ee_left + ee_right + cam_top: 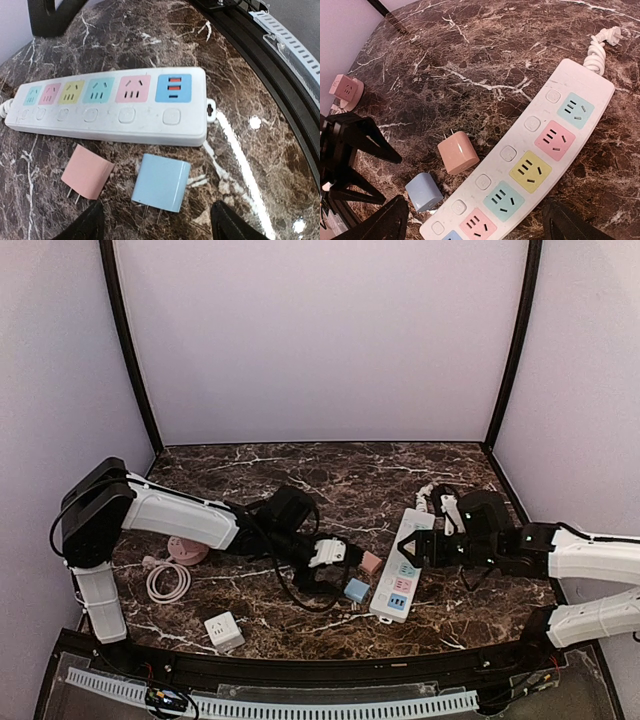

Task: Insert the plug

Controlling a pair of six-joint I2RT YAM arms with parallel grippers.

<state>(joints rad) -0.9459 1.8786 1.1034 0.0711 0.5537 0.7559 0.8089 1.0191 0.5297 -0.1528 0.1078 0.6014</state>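
A long white plastic power strip [402, 565] with pastel socket panels lies on the glossy, white-veined dark marble table [300, 470]. Just beside it lie a pink plug [87, 172] and a blue plug [161, 182], both smooth rounded squares with thin metal prongs, and neither is inserted. The left gripper [156, 227] is spread wide and empty near the blue plug. The right gripper [480, 222] is also wide and empty, above the strip. In the wrist views the fingers are cut off at the bottom edge.
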